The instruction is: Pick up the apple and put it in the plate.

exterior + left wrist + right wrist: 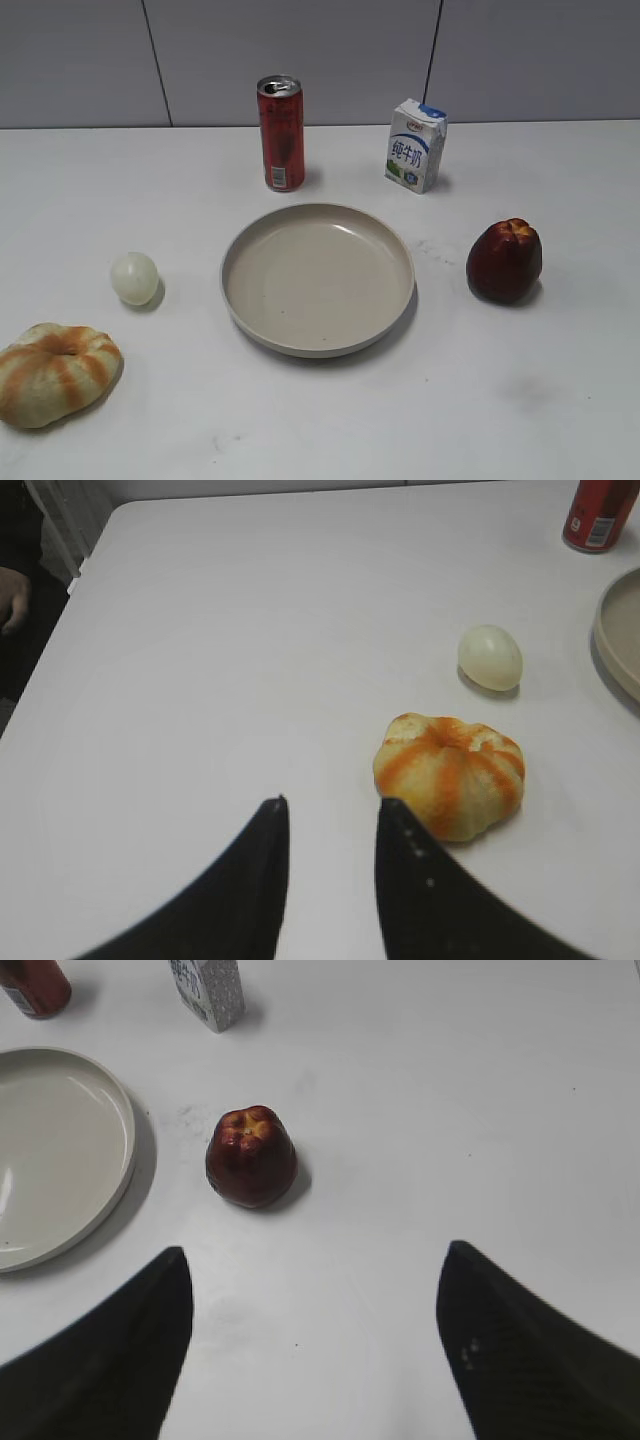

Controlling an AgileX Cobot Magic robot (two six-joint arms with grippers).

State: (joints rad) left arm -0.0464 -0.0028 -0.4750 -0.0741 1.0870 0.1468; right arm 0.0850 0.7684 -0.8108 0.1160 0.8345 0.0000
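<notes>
The dark red apple stands upright on the white table, to the right of the beige plate, apart from it. In the right wrist view the apple lies ahead of my right gripper, which is open wide and empty, with the plate's rim at the left. My left gripper is open and empty over bare table, just left of the striped bread ring. Neither gripper shows in the exterior view.
A red can and a small milk carton stand behind the plate. A small pale ball and the bread ring lie left of the plate. The table's left edge shows in the left wrist view.
</notes>
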